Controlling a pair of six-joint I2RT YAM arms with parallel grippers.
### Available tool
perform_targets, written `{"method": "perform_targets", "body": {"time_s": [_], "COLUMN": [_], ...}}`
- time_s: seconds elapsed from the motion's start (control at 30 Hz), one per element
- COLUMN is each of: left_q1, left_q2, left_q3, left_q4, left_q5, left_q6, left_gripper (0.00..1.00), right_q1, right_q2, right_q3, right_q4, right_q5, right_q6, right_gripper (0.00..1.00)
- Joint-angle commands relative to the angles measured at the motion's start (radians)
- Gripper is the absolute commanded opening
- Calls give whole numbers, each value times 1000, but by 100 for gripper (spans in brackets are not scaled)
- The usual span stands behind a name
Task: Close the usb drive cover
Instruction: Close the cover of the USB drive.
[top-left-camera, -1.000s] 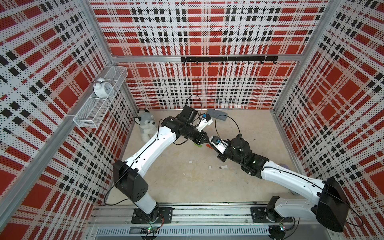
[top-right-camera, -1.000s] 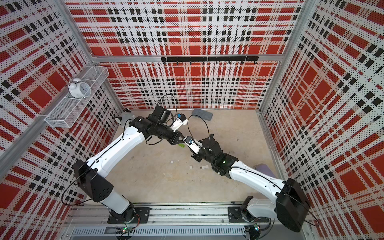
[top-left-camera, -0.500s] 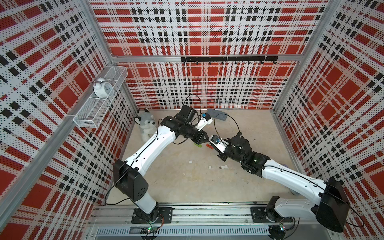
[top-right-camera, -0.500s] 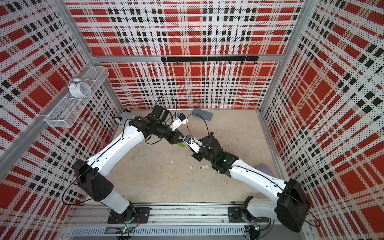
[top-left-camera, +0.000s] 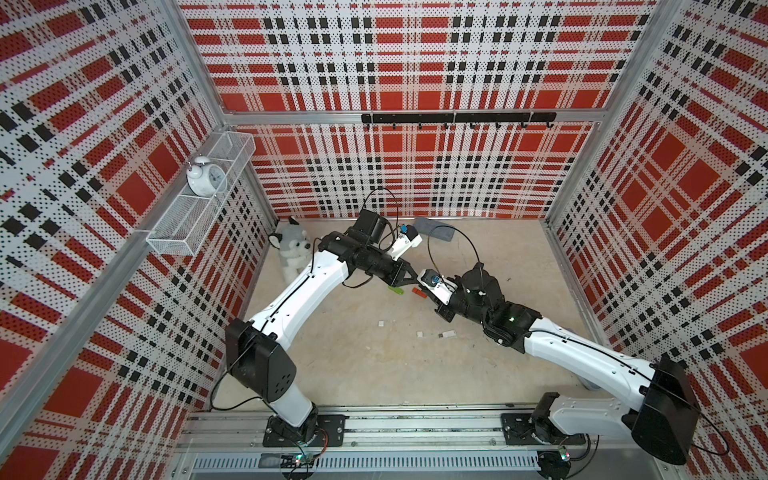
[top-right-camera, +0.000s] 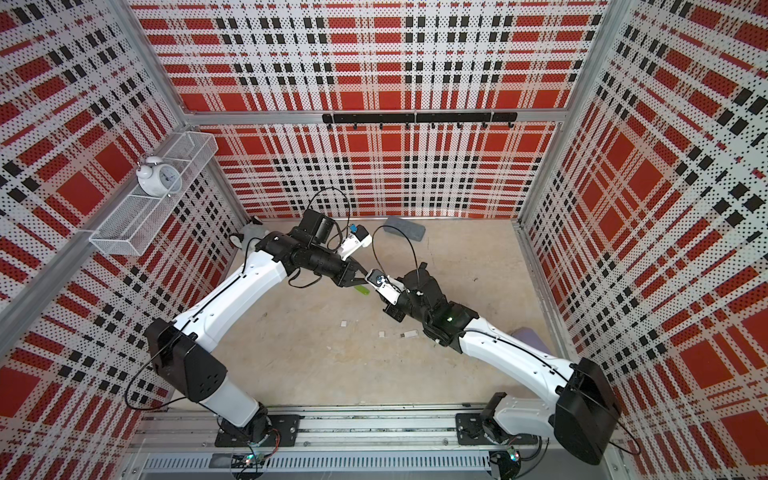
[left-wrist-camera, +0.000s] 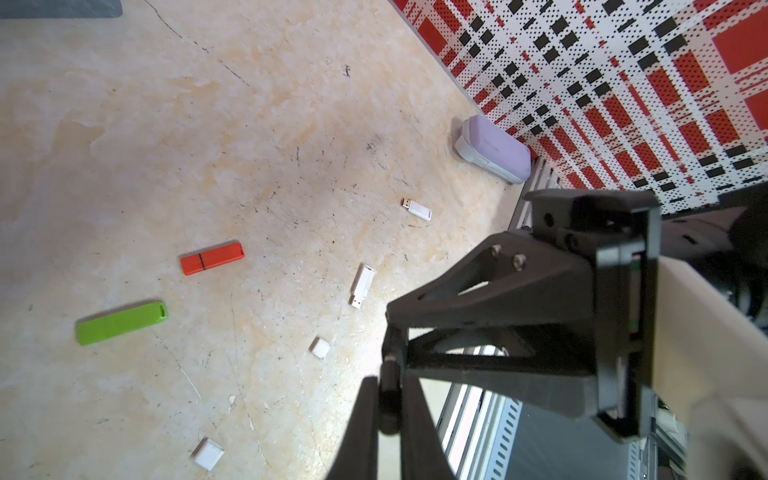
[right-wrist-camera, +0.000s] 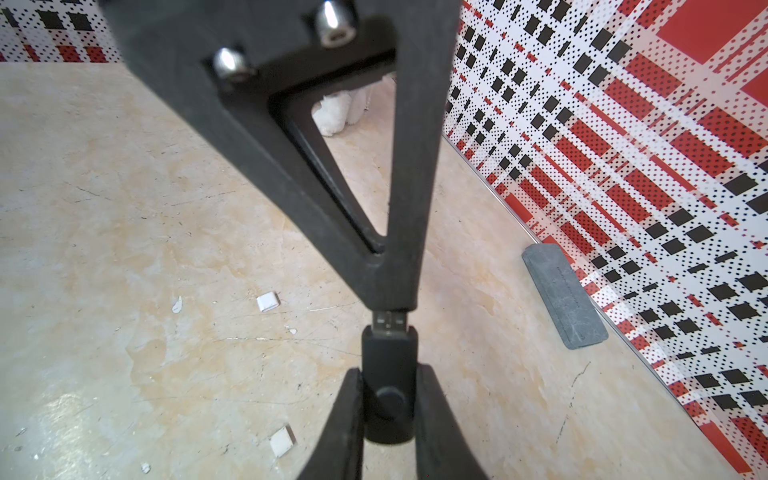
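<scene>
My right gripper (right-wrist-camera: 388, 368) is shut on a black usb drive (right-wrist-camera: 388, 357), and the drive's metal plug (right-wrist-camera: 388, 322) sticks out past the fingers. My left gripper (left-wrist-camera: 390, 376) is shut on a small black piece, the cover (left-wrist-camera: 390, 395), and meets the plug end-on. In the right wrist view the left fingertips (right-wrist-camera: 390, 303) hide the plug's end. The two grippers are turned a quarter turn to each other. In both top views they meet above mid-table, where the left gripper (top-left-camera: 409, 276) (top-right-camera: 359, 276) shows and the right one is hidden under its wrist camera.
On the table lie a red drive (left-wrist-camera: 212, 257), a green drive (left-wrist-camera: 120, 323), two white uncapped drives (left-wrist-camera: 362, 284) (left-wrist-camera: 417, 209) and loose white caps (left-wrist-camera: 320, 347). A lilac case (left-wrist-camera: 494, 147), a grey case (right-wrist-camera: 563, 295) and a plush dog (top-left-camera: 291, 249) sit by the walls.
The right gripper has held nearly still with the drive. The left arm has barely moved.
</scene>
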Motion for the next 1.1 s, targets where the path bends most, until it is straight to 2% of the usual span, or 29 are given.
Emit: {"method": "perform_targets", "body": {"time_s": [0.0,0.07,0.2,0.37,0.6,1.07], "left_q1": [-8,-5,-6,-9,-16,-48], "left_q2": [3,5,4,3,8,31], "left_q3": [-21,-26,-43,-50,-50,-45], "left_q4": [78,78,114,113,78,75], "left_q5": [26,2,28,38,7,24], "left_q6": [-19,-25,-51,-47,0,-11], "left_gripper": [3,4,5,5,5,7], "right_q1": [21,22,27,27,-2,-2], "right_q2": [-28,-32,-10,-40,-35,-12], "right_q3": [52,50,72,39,95,111], "right_q4": [167,166,135,205,129,238], "right_q5": [-135,-131,-142,-135,-226,-213], "right_q6": [-17,-25,-29,-2,59,90], "right_gripper": [6,6,6,6,6,7]}}
